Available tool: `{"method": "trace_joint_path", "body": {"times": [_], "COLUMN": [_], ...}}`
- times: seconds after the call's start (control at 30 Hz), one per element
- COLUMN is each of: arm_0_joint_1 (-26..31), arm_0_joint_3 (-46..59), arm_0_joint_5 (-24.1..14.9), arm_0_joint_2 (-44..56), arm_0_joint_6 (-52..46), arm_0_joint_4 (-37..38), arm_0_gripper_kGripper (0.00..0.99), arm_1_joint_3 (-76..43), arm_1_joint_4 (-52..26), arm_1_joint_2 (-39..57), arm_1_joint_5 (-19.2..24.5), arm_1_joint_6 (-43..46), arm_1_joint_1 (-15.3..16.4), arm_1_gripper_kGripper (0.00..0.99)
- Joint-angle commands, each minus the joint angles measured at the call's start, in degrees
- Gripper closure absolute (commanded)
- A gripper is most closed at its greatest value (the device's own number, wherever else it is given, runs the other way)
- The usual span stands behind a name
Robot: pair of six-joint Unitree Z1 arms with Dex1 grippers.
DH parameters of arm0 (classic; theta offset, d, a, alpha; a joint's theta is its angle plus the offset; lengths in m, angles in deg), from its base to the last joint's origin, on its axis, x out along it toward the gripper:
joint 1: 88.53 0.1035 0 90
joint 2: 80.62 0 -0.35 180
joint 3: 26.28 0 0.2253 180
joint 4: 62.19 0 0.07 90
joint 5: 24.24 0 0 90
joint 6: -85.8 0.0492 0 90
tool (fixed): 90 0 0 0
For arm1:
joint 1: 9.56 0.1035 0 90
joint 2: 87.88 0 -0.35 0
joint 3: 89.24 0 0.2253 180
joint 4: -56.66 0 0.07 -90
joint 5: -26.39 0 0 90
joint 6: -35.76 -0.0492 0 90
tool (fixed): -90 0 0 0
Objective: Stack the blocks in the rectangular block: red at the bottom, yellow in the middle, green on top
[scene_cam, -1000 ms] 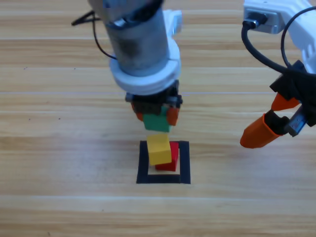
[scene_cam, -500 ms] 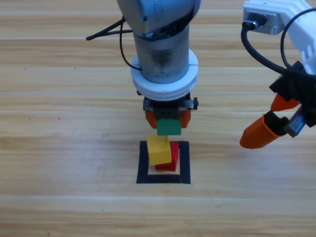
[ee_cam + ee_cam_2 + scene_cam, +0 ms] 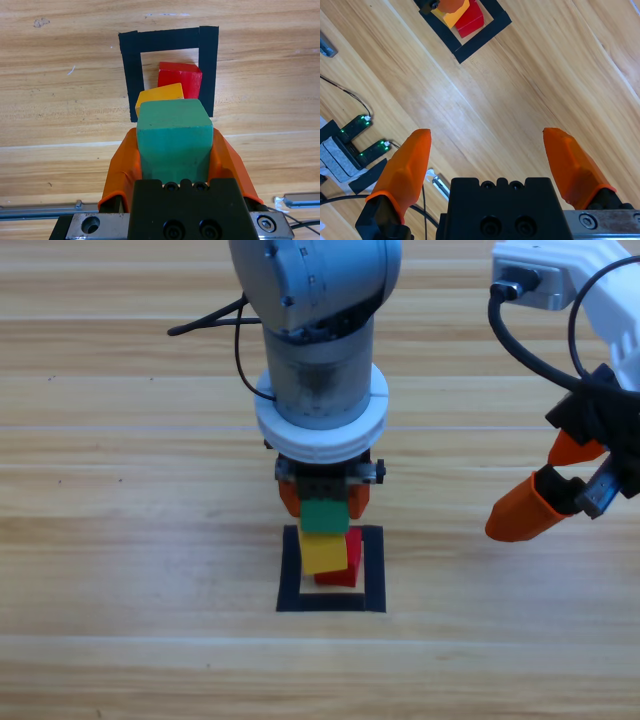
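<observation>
Wooden table (image 3: 120, 540): three cubes, green (image 3: 172, 140) gripped by left gripper (image 3: 175, 155)

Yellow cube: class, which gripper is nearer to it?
Left. The left gripper, shut on the green cube, hangs right above the yellow cube; the right gripper waits open, far off to its right.

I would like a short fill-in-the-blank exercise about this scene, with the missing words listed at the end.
1. The left gripper is shut on the ____ cube.
2. The yellow cube rests on the ____ cube.
3. The red cube stands inside the outline of black ____.
4. The right gripper, away from the stack, has its jaws ____.

Missing words: green; red; tape; open
</observation>
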Motion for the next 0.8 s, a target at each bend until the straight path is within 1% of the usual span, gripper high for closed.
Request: {"method": "trace_joint_path", "body": {"times": [0.03,0.6,0.8], "arm_0_joint_1": [-0.2,0.1,0.5], "arm_0_joint_3": [1.1,1.5,3.2], "arm_0_joint_5": [-0.2,-0.1,0.2], "arm_0_joint_2": [-0.4,-1.4,-1.4], "arm_0_joint_6": [0.8,1.2,1.6], "arm_0_joint_4": [-0.2,0.6,2.2], "arm_0_gripper_kGripper": [0.909,0.907,0.907], "arm_1_joint_3": [-1.6,-1.6,-1.5], "arm_1_joint_4": [-0.8,-0.9,-0.9], "arm_1_joint_2": [1.7,0.7,0.3], "arm_1_joint_5": [-1.5,-1.5,-1.5], "arm_1_joint_6": [0.3,0.4,0.4], "arm_1_joint_1": [-1.2,-1.2,-1.2], "arm_1_gripper_kGripper": [0.000,0.000,0.000]}}
